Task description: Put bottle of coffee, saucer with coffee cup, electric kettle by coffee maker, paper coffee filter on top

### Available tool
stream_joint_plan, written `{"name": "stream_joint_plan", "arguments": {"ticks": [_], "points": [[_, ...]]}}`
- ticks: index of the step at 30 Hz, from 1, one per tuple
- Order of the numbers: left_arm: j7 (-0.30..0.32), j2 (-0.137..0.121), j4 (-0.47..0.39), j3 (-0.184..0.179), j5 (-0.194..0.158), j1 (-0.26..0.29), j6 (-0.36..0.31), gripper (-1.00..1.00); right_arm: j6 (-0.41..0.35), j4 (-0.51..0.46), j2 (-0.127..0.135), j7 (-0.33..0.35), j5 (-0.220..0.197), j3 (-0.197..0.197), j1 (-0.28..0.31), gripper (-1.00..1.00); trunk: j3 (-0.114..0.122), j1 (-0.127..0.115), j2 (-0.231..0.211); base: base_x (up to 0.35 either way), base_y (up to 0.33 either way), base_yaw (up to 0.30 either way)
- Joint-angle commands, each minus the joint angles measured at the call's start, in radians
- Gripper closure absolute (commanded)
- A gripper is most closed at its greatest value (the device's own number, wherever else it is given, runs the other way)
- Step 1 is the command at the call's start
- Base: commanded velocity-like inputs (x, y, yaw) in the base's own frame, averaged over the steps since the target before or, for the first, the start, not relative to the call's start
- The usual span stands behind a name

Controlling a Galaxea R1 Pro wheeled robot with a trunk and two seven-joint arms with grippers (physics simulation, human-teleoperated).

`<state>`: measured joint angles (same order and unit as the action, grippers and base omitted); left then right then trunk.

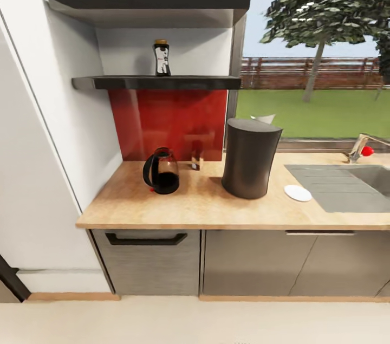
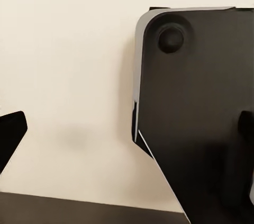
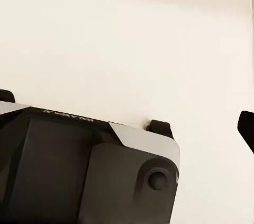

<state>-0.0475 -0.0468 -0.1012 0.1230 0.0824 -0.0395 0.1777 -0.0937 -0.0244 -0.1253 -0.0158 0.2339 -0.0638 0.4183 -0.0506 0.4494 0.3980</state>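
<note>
From where I sit the kettle point(image 1: 161, 171) and saucer point(image 1: 298, 193) already flank the coffee maker point(image 1: 251, 158) on the countertop point(image 1: 206, 203), the coffee bottle point(image 1: 161, 58) waits on the shelf point(image 1: 157, 82), and I cannot tell either gripper's state.

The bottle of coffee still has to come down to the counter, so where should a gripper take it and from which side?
Probably around the dark body of the bottle of coffee, below its brown-gold cap, coming in level from the front. It stands upright on the kitchen shelf with the wall behind it and a thicker slab overhead, so a top-down reach looks cramped. The front is open.
</note>
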Motion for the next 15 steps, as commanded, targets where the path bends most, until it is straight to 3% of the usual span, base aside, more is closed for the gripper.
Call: {"name": "stream_joint_plan", "arguments": {"ticks": [1, 15], "points": [[-0.002, 0.0, -0.002, 0.007, 0.009, 0.0, 0.002, -1.0, -0.006, -0.002, -0.001, -0.002, 0.01, -0.007, 0.0, -1.0, -0.002, 0.001, 0.002, 0.0, 0.0, -0.268], [-0.001, -0.003, -0.002, 0.006, 0.01, -0.001, 0.008, -1.0, -0.005, -0.002, 0.002, -0.002, 0.01, -0.007, 0.0, -1.0, -0.002, 0.001, 0.002, 0.0, 0.0, -0.268]]}}
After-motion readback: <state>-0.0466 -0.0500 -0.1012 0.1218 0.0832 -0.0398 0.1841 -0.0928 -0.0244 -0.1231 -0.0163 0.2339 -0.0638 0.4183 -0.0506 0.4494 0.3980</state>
